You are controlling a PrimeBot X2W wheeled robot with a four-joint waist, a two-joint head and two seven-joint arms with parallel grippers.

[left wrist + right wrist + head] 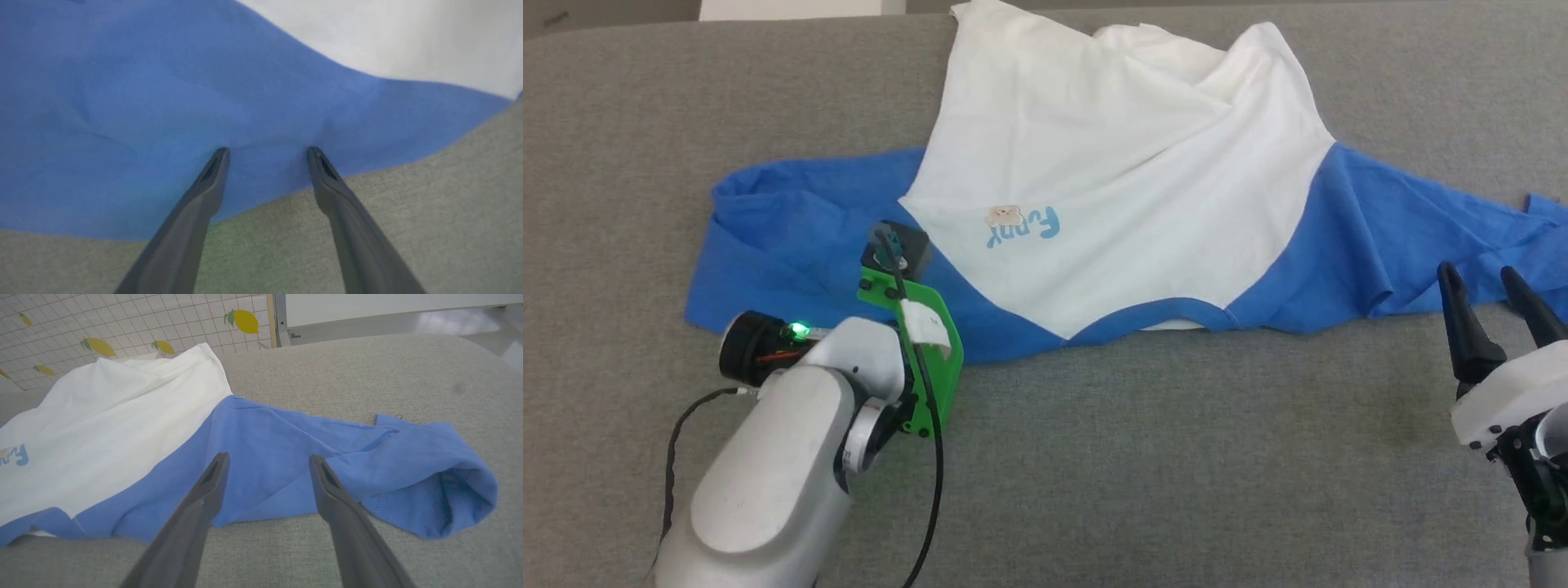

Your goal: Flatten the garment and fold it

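The garment (1111, 163) lies spread on the grey table (1176, 474) with its blue collar trim (1152, 314) nearest me and its white body running away, rumpled at the far end. A small blue logo (1023, 224) sits on the chest. My left arm's wrist (907, 302) points down over the left shoulder. There my left gripper (267, 152) stands open, both fingertips just above the blue cloth (122, 102) near its front edge. My right gripper (1482, 279) is open and empty, just in front of the creased right sleeve (408, 465).
The left sleeve (784, 245) lies bunched and folded toward the table's left. A black cable (935, 490) hangs from my left wrist. Beyond the table's far edge are a lemon-patterned tiled wall (122, 330) and pale floor (408, 322).
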